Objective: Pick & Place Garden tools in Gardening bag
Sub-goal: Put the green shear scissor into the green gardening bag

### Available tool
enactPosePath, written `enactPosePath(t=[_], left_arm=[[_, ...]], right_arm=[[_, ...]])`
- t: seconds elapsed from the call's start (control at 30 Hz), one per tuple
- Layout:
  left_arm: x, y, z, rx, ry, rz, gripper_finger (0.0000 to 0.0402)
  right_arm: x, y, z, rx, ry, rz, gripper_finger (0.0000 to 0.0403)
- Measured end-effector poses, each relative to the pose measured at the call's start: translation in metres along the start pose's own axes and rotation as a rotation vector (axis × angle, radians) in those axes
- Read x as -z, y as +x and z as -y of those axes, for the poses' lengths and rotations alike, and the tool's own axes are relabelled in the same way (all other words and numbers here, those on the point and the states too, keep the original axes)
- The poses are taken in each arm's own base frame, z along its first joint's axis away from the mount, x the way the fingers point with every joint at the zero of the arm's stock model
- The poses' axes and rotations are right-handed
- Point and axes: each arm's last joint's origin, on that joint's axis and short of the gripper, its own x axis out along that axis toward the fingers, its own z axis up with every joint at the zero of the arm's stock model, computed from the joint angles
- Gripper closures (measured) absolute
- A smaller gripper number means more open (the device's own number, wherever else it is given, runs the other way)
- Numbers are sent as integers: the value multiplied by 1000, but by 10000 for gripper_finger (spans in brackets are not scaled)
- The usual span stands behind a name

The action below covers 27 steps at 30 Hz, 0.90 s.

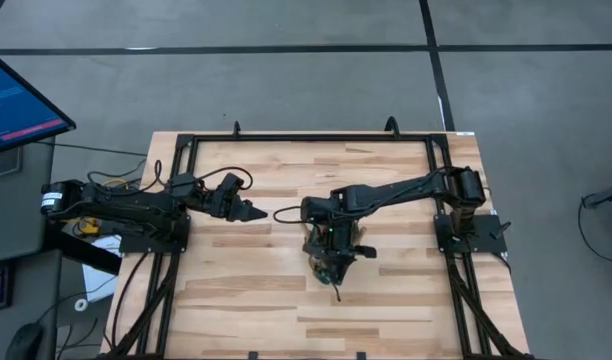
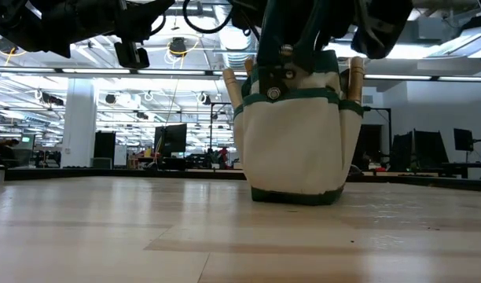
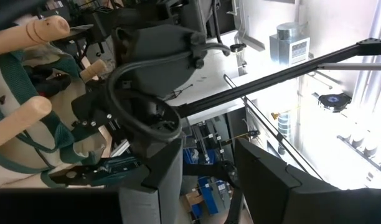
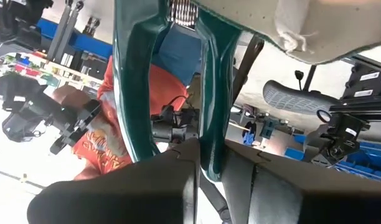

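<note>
The gardening bag (image 2: 297, 145) is cream fabric with green trim and stands on its base at the table's middle (image 1: 331, 265). Pale wooden tool handles (image 2: 233, 85) (image 2: 355, 75) stick up out of its side pockets. My right gripper (image 1: 329, 240) is right above the bag's mouth, shut on the pruning shears (image 4: 206, 93), which have dark green handles and a spring. My left gripper (image 1: 248, 210) hovers open and empty left of the bag, pointing at it. The small red object is not in view. My right gripper pinches one green handle of the shears (image 4: 210, 152) between its two fingers, which lie along the handle. The other handle (image 4: 129, 112) runs beside the outer side of one finger. The gripper is above, pointing roughly level over the bag; the bag hides the shears' lower end.
A black frame (image 1: 306, 137) runs along the table's far edge and sides. A monitor (image 1: 16, 105) and cables lie off the table's left. A person in orange (image 4: 109, 134) shows beyond the table. Bare wood lies on the near side (image 1: 286, 320).
</note>
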Motion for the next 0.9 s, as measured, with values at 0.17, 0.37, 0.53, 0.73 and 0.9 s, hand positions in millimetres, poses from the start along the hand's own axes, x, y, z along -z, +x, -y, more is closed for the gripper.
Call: enactPosePath(t=[0.17,0.37,0.53,0.73,0.9], left_arm=[[0,0,0,0,0,0,256],[0,0,0,0,0,0,256],[0,0,0,0,0,0,256],[0,0,0,0,0,0,256],[0,0,0,1,0,-2,256]], right_arm=[[-4,2,4,4,8,0,370],[0,-7,4,-16,2,9,368],[8,-18,-3,-50,-34,26,371],[7,-22,-3,-56,-31,48,371],[4,-20,3,-39,3,47,370]])
